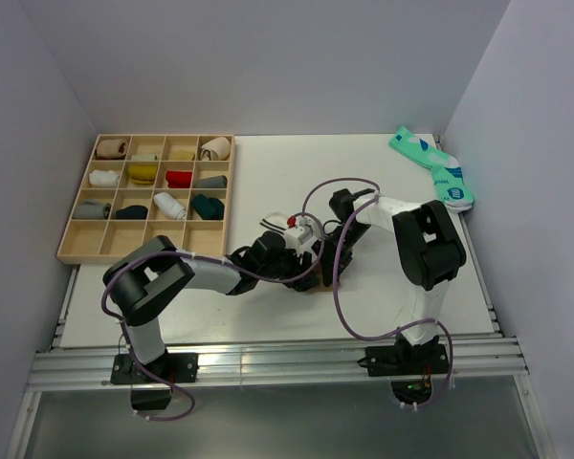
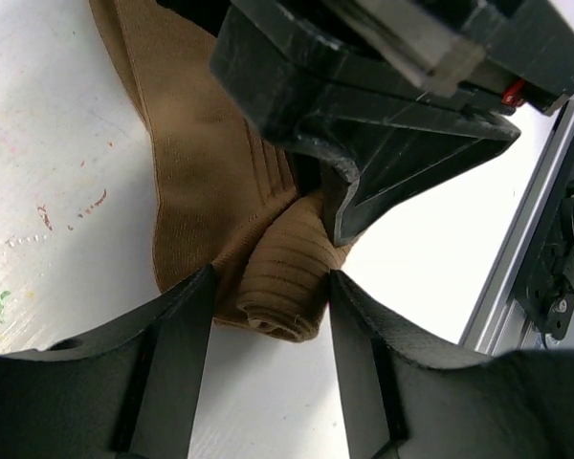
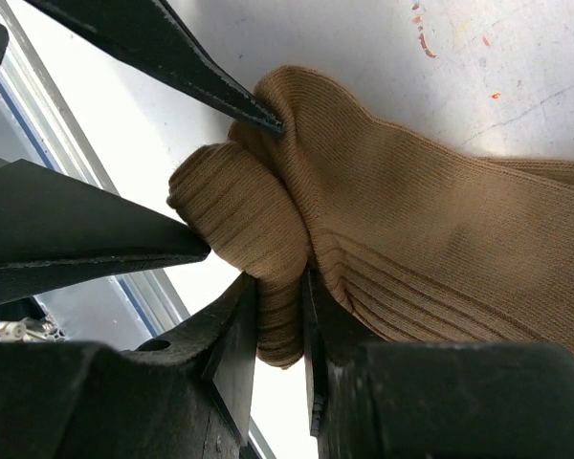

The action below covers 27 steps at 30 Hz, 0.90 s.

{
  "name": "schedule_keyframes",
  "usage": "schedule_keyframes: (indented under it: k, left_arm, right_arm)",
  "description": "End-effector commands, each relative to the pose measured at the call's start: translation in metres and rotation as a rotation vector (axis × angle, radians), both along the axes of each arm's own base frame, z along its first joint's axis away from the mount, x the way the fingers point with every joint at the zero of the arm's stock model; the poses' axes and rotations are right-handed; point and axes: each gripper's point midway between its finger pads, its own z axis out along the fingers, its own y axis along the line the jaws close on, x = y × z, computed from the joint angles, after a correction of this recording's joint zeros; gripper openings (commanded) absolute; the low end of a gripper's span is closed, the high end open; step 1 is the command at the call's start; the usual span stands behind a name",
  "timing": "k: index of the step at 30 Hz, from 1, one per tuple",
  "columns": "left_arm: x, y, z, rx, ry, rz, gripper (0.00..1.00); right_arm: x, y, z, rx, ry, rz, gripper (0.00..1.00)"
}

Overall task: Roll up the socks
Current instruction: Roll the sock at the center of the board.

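Observation:
The long tan-brown sock [image 2: 201,172] lies flat on the white table, its near end wound into a tight roll [image 2: 282,287]. My left gripper [image 2: 273,320] is open, its two fingers straddling the roll. My right gripper [image 3: 279,330] is shut on the roll [image 3: 239,215] and pinches its lower part. In the top view both grippers [image 1: 292,263] [image 1: 318,258] meet at the table's middle and hide almost all of the sock. The teal pair [image 1: 432,167] lies flat at the far right corner. The short white sock shows in the top view.
A wooden compartment tray [image 1: 77,256] at the far left holds several rolled socks, with its front row bare. A metal rail [image 1: 268,363] runs along the table's near edge. The right gripper's black body [image 2: 383,124] hangs close above the roll.

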Motion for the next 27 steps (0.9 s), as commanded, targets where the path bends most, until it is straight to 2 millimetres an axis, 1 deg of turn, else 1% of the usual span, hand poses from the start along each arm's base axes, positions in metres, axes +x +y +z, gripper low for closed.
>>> schedule_keyframes:
  k: [1,3,6,7,9,10,13,14,15,17,19,23,27]
  left_arm:
    - [0.003,-0.004,0.004,-0.037,-0.027,-0.019,0.56]
    - [0.004,-0.004,0.007,-0.051,-0.025,-0.017,0.54]
    - [0.004,-0.006,0.01,-0.06,-0.018,-0.015,0.47]
    - [0.005,-0.007,0.009,-0.059,-0.008,-0.009,0.39]
    - [0.004,-0.006,0.006,-0.047,0.005,-0.005,0.3]
    - [0.004,-0.008,0.006,-0.045,0.013,-0.004,0.21]
    - [0.003,-0.007,0.003,-0.024,0.03,0.009,0.08]
    - [0.002,-0.007,0.002,-0.019,0.042,0.013,0.02]
    - [0.001,-0.007,0.001,-0.012,0.049,0.022,0.0]
    - [0.002,-0.005,-0.001,0.005,0.057,0.048,0.0]
    - [0.002,-0.002,-0.005,0.028,0.075,0.078,0.0]
    - [0.0,0.0,-0.013,0.072,0.093,0.109,0.0]
    - [-0.002,0.003,-0.022,0.104,0.113,0.138,0.0]
  right_arm:
    - [0.015,-0.017,-0.016,-0.091,-0.053,0.017,0.08]
    - [0.014,-0.018,-0.017,-0.095,-0.052,0.016,0.08]
    - [0.015,-0.018,-0.019,-0.101,-0.051,0.012,0.08]
    - [0.016,-0.019,-0.02,-0.105,-0.058,0.011,0.08]
    - [0.02,-0.019,-0.021,-0.112,-0.076,-0.003,0.1]
    - [0.021,-0.019,-0.02,-0.115,-0.085,-0.004,0.11]
    - [0.025,-0.018,-0.016,-0.115,-0.099,-0.019,0.21]
    - [0.028,-0.017,-0.013,-0.115,-0.11,-0.025,0.27]
    - [0.03,-0.016,-0.013,-0.114,-0.118,-0.028,0.3]
    - [0.036,-0.014,-0.006,-0.108,-0.138,-0.042,0.36]
    - [0.043,-0.012,0.001,-0.108,-0.167,-0.068,0.4]
    - [0.057,-0.008,0.019,-0.09,-0.224,-0.118,0.45]
    - [0.064,-0.008,0.03,-0.089,-0.252,-0.15,0.47]
